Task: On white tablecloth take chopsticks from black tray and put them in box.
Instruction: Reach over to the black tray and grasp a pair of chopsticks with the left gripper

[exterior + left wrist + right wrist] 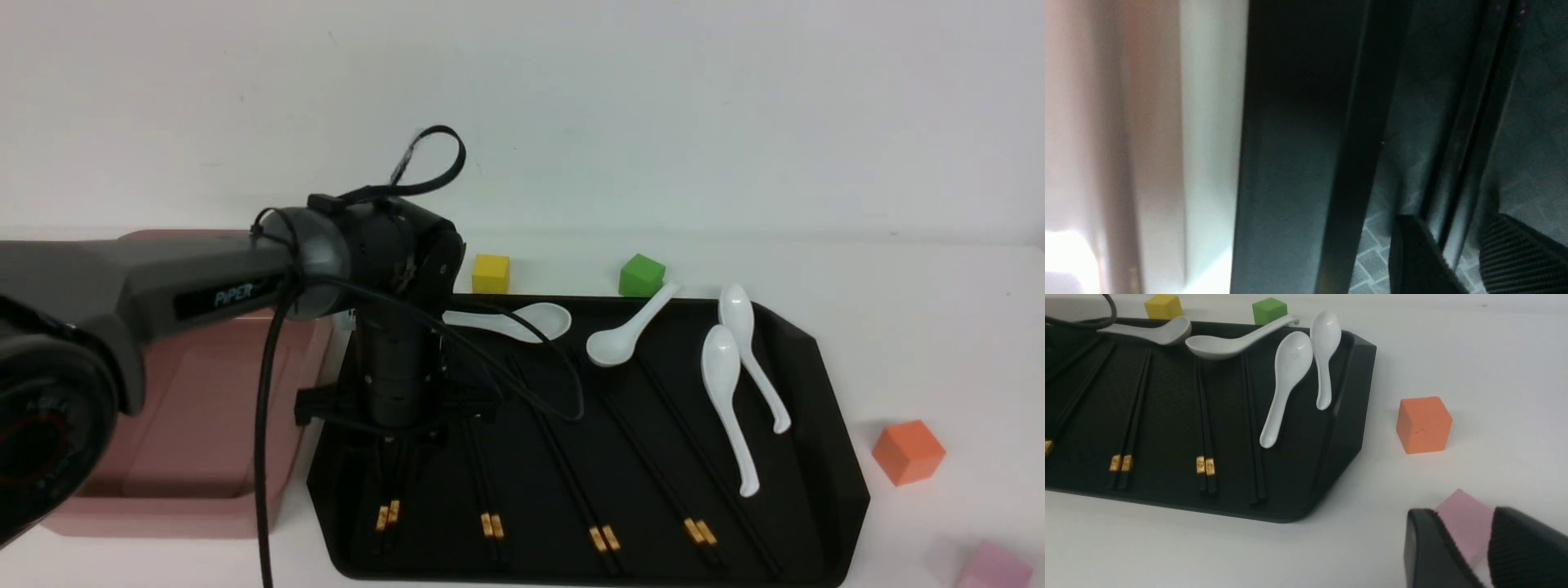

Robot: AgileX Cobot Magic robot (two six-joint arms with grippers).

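Observation:
Several pairs of black chopsticks (pixel 604 537) with gold bands lie lengthwise in the black tray (pixel 824 392) on the white tablecloth (pixel 939 327). My left gripper (pixel 400 445) points straight down at the tray's left side, over the leftmost pair (pixel 388 514). In the left wrist view its gripper (pixel 1453 228) is open, one finger on each side of that pair (pixel 1457 163), close to the tray floor. The pink box (pixel 188 425) stands just left of the tray. My right gripper (pixel 1464 522) hovers open over the cloth to the right of the tray, holding nothing.
Several white spoons (pixel 722 384) lie at the tray's far and right parts. A yellow cube (pixel 491 273) and a green cube (pixel 641 275) sit behind the tray. An orange cube (pixel 908 451) and a pink cube (pixel 1457 506) sit to its right, the pink one just beyond my right fingers.

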